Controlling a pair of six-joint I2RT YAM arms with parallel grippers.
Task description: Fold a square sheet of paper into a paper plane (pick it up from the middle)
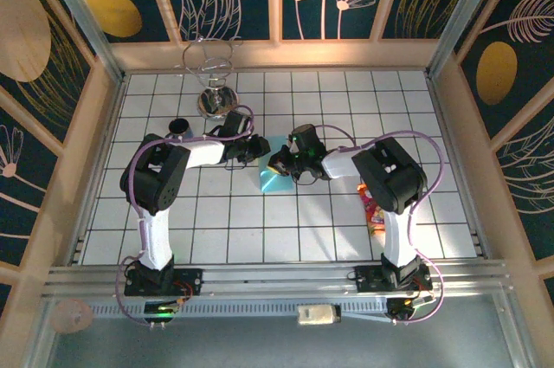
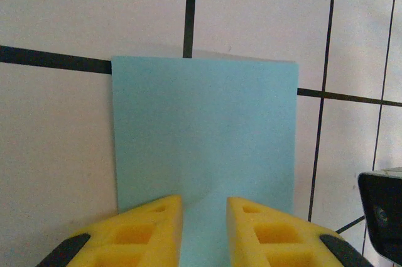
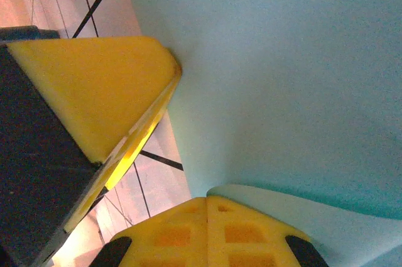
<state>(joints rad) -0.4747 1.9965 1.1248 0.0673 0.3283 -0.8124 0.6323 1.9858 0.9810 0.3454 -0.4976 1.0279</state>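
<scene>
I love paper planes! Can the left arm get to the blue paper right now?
Probably yes. The left gripper sits right over the blue paper, fingers apart above one edge, and nothing lies between them and the sheet.

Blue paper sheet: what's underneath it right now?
The blue paper sheet lies on the white tiled table; a black grid line passes under it. Whatever is beneath its middle is covered.

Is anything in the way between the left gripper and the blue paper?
Nothing visible stands between them. The left gripper is right over the square sheet of paper, its jaws apart, with blue paper showing in the gap.
</scene>
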